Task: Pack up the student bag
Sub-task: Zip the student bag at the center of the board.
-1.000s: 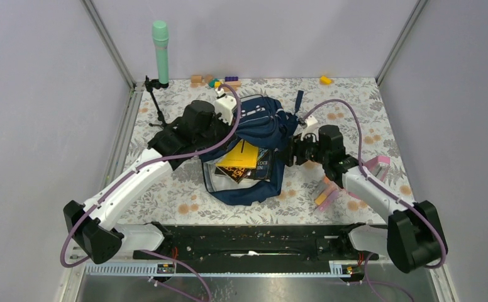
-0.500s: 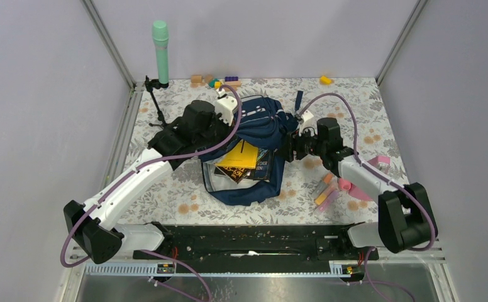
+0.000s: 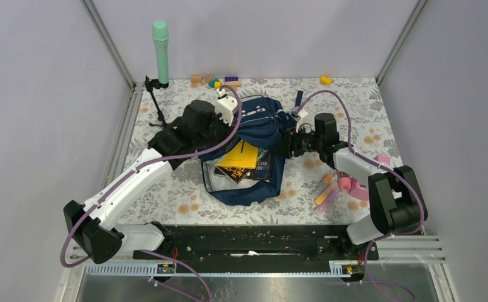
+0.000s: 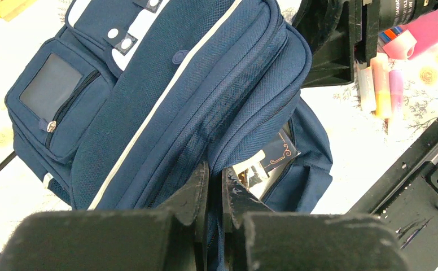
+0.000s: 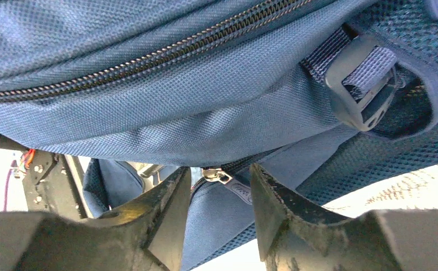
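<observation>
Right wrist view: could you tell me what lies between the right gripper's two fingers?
A metal zipper pull of the student bag sits in the gap of the right gripper, whose jaws stand apart around it; the right wrist view shows this.

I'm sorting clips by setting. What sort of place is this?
Likely a lab robot cell: plain walls on a metal frame, two arms bolted to a rail, a floral-clothed table holding the student bag.

The student bag fills the middle of the table. Books block its open mouth. Pens lie right of it.
</observation>
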`<state>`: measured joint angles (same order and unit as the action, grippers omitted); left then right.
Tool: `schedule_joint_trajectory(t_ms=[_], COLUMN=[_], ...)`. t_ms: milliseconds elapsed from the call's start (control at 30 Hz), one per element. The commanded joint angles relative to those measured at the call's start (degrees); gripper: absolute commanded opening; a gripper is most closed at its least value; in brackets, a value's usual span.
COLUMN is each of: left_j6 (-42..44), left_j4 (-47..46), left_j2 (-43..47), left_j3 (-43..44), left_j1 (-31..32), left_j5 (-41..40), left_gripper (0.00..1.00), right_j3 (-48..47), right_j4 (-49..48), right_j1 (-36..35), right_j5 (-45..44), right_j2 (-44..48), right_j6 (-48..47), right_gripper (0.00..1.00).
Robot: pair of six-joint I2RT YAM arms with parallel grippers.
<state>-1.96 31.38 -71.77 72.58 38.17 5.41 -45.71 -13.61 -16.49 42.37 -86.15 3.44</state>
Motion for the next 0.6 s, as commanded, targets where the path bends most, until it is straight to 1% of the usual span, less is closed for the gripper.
schedule_joint_trajectory(t_ms=[0, 67, 167, 233, 300, 367, 400, 567], left_j6=[0.3, 0.4, 0.4, 0.4, 0.3, 0.2, 0.3, 0.3], left_j4=[-5.8, -5.7, -5.7, -5.6, -5.6, -5.6, -5.5, -5.4], left_j2=[2.4, 2.4, 2.4, 2.2, 2.2, 2.2, 2.1, 1.8], left_j3=[1.3, 1.3, 1.3, 1.4, 1.4, 1.4, 1.4, 1.5], left_j1=[-0.6, -0.6, -0.6, -0.6, -0.6, -0.6, -0.6, -0.6], left_j5=[0.9, 0.9, 0.8, 0.8, 0.9, 1.0, 0.8, 0.9], left_gripper=[0.00, 0.00, 0.00, 0.00, 0.00, 0.00, 0.00, 0.00], right_j3=[-2.8, -3.1, -2.0, -0.4, 0.5, 0.3, 0.2, 0.7], right_j4=[-0.1, 2.0, 3.0, 2.1, 1.2, 1.9, 1.9, 1.9], right_j1=[0.3, 0.3, 0.3, 0.3, 0.3, 0.3, 0.3, 0.3], right_j5=[4.4, 4.7, 4.8, 3.7, 2.4, 1.2, 0.8, -0.3], right_j2=[-1.1, -1.0, 0.3, 1.0, 1.1, 0.8, 0.8, 2.3], right_j6=[0.4, -0.3, -0.6, -0.3, 0.0, 0.0, 0.1, 1.2], right_gripper=[0.47, 0.47, 0.52, 0.50, 0.43, 0.33, 0.29, 0.15])
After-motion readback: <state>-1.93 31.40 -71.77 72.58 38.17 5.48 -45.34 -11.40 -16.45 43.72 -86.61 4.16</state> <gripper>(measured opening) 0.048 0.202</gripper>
